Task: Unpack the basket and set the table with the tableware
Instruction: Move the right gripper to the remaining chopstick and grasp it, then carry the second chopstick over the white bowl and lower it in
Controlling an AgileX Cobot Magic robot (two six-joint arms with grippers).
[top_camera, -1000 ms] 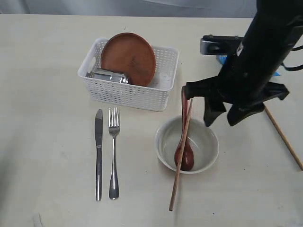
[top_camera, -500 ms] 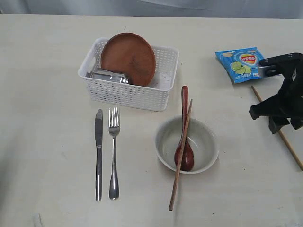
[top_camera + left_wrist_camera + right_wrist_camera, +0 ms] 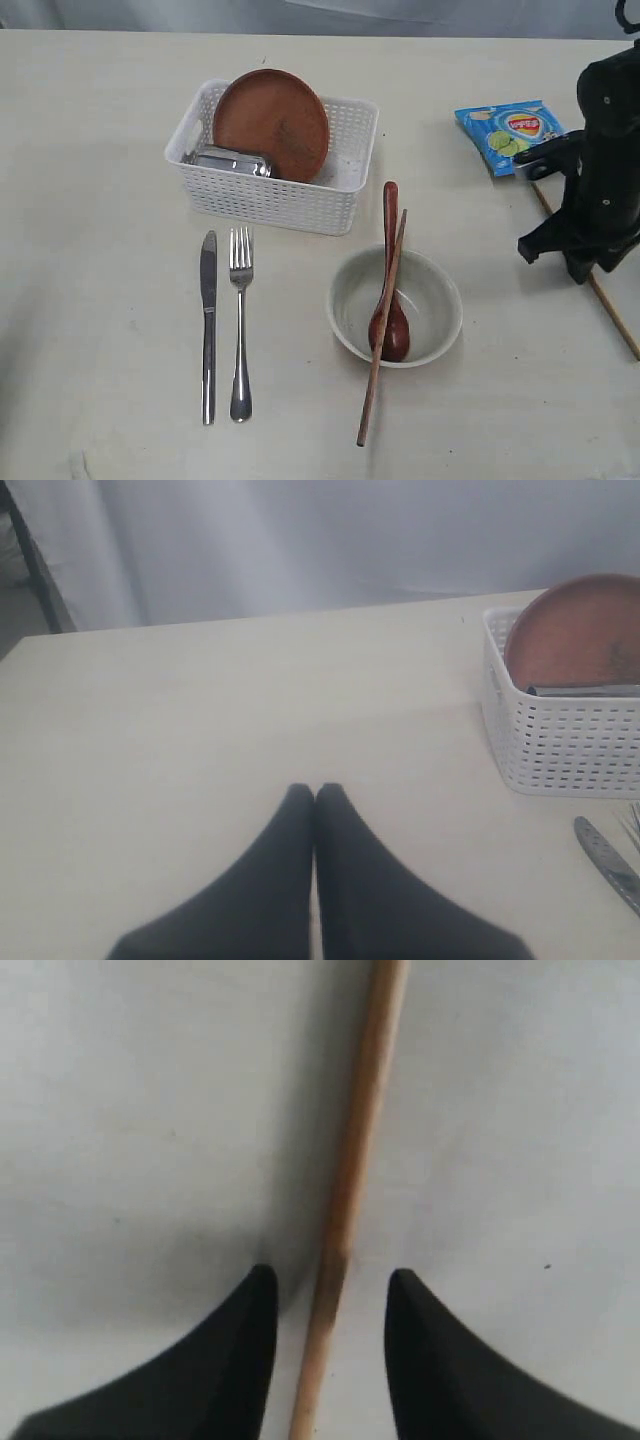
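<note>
The white basket point(image 3: 260, 205) holds the brown plate point(image 3: 272, 122) on edge and the steel cup point(image 3: 232, 162). On the table point(image 3: 100, 300) in front of it lie the knife point(image 3: 208, 325) and fork point(image 3: 240, 320). The pale bowl point(image 3: 430, 310) holds the wooden spoon point(image 3: 389, 300), and one chopstick point(image 3: 372, 385) rests across it. At the right my right gripper point(image 3: 580, 268) point(image 3: 330, 1275) is open, low over the second chopstick point(image 3: 615, 315) point(image 3: 360, 1110), which runs between its fingers without touching them. My left gripper point(image 3: 315, 792) is shut and empty above bare table, left of the basket point(image 3: 570, 745).
A blue chip bag point(image 3: 508, 132) lies at the back right, just behind my right arm. The knife tip point(image 3: 605, 855) shows at the edge of the left wrist view. A pale curtain hangs beyond the table's far edge.
My right arm swung from above the bowl to the table's right side and came down over the loose chopstick, with its jaws narrowing. The left gripper stayed still.
</note>
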